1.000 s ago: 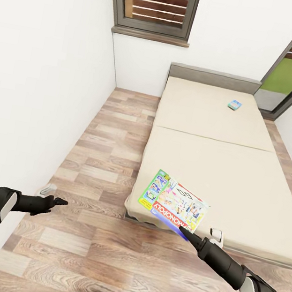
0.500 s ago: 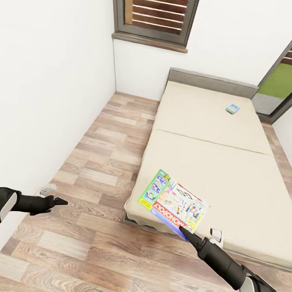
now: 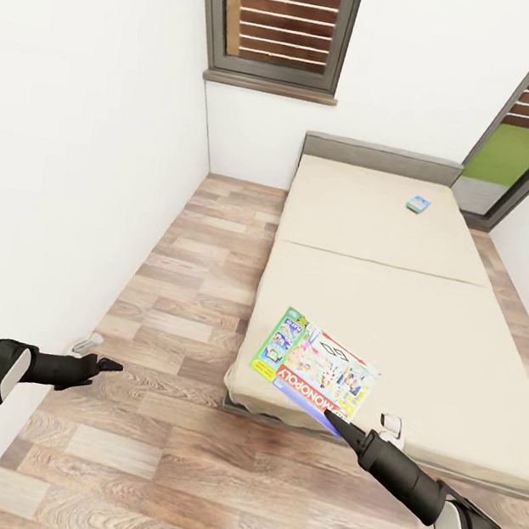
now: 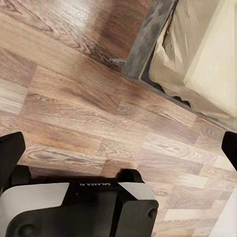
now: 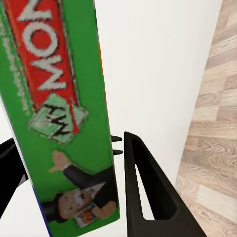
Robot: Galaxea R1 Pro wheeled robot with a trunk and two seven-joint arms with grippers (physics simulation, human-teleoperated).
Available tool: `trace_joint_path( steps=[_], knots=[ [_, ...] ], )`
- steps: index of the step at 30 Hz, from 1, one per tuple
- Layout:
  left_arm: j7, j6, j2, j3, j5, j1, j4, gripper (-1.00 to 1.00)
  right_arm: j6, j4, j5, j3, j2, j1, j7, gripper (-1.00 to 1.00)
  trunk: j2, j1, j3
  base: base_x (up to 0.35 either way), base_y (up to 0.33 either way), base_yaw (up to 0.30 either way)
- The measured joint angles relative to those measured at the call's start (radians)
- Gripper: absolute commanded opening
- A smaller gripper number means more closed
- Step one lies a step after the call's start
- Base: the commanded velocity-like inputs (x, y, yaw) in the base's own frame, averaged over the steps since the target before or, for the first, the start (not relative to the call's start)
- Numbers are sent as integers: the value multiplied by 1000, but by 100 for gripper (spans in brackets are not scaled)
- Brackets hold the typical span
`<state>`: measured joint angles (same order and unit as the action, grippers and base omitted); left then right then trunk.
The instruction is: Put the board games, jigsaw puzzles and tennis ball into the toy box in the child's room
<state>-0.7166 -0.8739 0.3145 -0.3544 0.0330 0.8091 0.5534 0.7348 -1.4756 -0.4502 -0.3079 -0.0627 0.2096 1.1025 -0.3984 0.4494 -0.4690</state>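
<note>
While gripped (right gripper (image 3: pixel 333 417)), Monopoly box (image 3: pixel 315 363) tilts

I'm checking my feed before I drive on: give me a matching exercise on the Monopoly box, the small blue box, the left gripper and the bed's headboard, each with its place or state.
Things:
1. Monopoly box
2. small blue box
3. left gripper
4. headboard

Places or states:
A. against the far wall, between the windows
B. empty, over the wood floor
C. gripped at one corner by the right gripper
D. lying on the mattress near the head end

Pairs: 1-C, 2-D, 3-B, 4-A
</note>
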Motion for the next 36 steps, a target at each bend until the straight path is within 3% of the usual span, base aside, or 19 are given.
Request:
trace_joint_path(
  steps=[36],
  knots=[
    [5,2,0,2,1,0,0,100,2,0,0,0,0,0,1,-100,0,0,59,0,0,0]
  ],
)
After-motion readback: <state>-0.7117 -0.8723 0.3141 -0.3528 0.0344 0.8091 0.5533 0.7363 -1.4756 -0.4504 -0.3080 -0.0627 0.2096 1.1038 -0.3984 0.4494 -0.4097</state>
